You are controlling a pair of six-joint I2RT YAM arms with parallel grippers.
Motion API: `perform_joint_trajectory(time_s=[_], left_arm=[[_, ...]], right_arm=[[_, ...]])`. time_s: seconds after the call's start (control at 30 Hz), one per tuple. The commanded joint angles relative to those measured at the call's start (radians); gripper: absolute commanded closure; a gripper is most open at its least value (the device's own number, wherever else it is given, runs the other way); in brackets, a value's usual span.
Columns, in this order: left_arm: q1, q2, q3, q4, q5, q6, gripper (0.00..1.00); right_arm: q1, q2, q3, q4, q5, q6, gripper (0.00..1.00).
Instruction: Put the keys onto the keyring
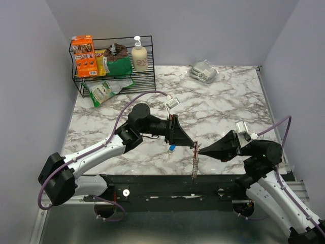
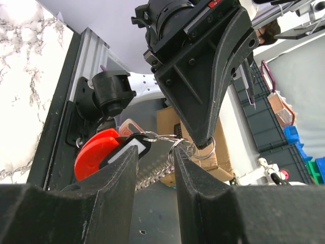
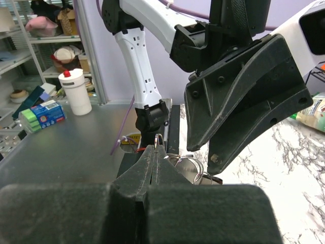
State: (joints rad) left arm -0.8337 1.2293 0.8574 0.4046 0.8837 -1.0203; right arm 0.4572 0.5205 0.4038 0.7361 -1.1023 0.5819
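Note:
The keyring hangs between my two grippers at the table's front edge, and its silver chain (image 1: 195,165) dangles below them. My right gripper (image 3: 157,150) is shut on one thin silver ring (image 3: 158,138), with more rings (image 3: 193,165) just beyond it. In the left wrist view the red clip (image 2: 94,152), a black tag, the chain (image 2: 152,175) and the rings (image 2: 205,152) lie just past my left gripper (image 2: 155,155). Its fingers stand apart, and the right fingertip (image 2: 179,155) touches a ring. A blue-headed key (image 1: 172,148) shows under the left gripper (image 1: 191,144); what holds it is hidden.
A black wire rack (image 1: 147,61) at the back left holds an orange box (image 1: 84,56), a pump bottle (image 1: 139,57) and snack bags. A foil packet (image 1: 203,71) lies at the back right. The marble table (image 1: 228,101) ends just under the grippers.

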Motion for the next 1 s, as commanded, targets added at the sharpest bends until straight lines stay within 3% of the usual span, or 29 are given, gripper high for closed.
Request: perform_joint_trajectory(time_s=[0.0, 0.97], left_arm=[[-0.010, 0.002, 0.011, 0.062, 0.038, -0.024, 0.58], [-0.035, -0.002, 0.029, 0.092, 0.051, -0.018, 0.81]], right_arm=[[0.005, -0.019, 0.024, -0.003, 0.032, -0.016, 1.00], [0.005, -0.020, 0.030, -0.020, 0.041, -0.027, 1.00]])
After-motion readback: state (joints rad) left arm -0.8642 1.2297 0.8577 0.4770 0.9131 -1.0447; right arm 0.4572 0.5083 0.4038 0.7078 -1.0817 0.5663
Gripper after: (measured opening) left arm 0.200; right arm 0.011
